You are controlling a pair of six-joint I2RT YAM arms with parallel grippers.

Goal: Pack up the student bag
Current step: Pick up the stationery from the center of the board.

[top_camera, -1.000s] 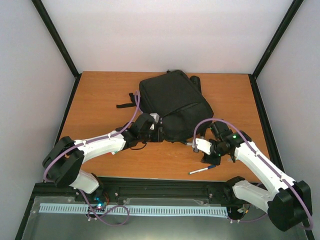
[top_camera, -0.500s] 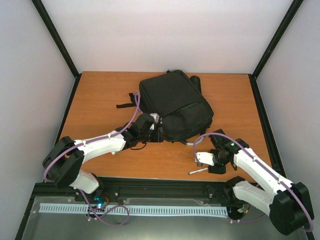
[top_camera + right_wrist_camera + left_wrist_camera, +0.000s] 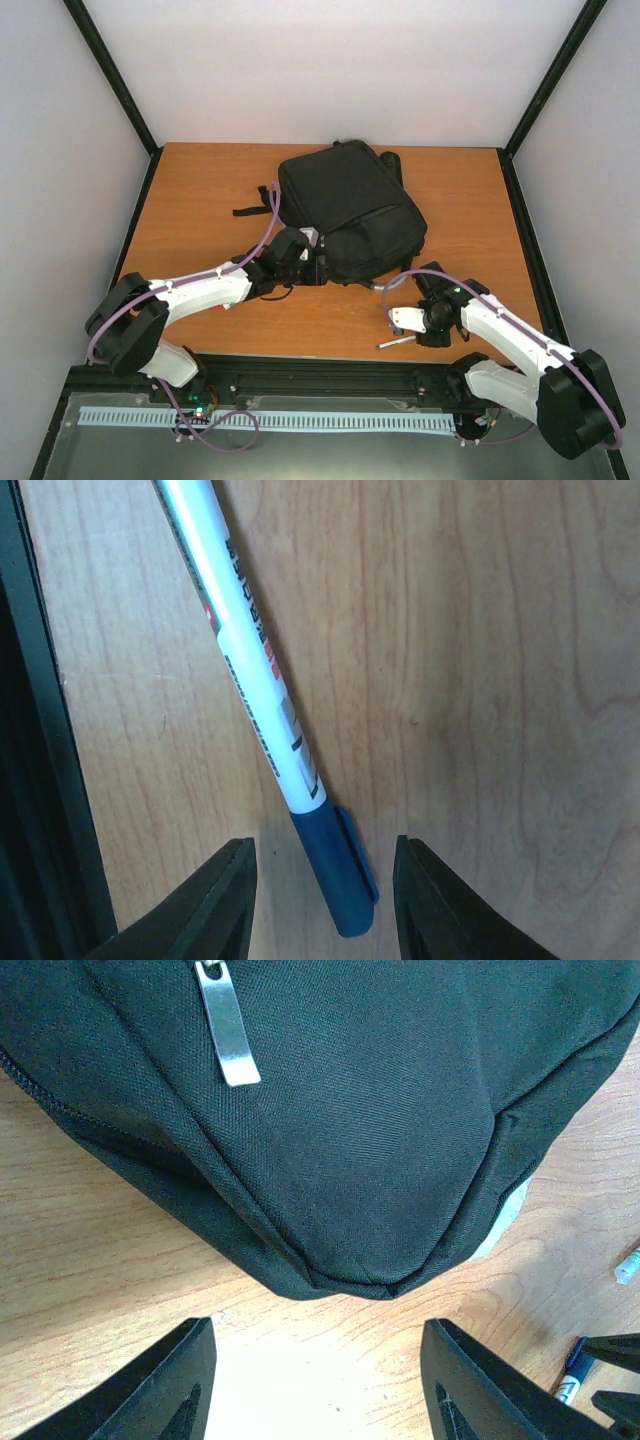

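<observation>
The student bag point(image 3: 348, 208), a large black backpack, lies on the wooden table at the centre back. In the left wrist view its near corner point(image 3: 330, 1140) bulges just beyond my left gripper, with a silver zip pull point(image 3: 228, 1026) on top. My left gripper point(image 3: 318, 266) is open and empty at that near edge point(image 3: 315, 1380). A white marker with a blue cap point(image 3: 262, 710) lies on the table near the front edge point(image 3: 397, 342). My right gripper point(image 3: 322, 905) is open, with its fingers on either side of the blue cap point(image 3: 338, 880).
Black straps point(image 3: 252, 211) stick out from the bag's left side. A black rail point(image 3: 30, 760) runs along the table's front edge just beside the marker. A little of the marker and my right fingers also show at the lower right of the left wrist view point(image 3: 575, 1372).
My right gripper has dropped toward the front edge and now straddles the marker's cap. The marker has not moved. The left arm and bag have not moved.
</observation>
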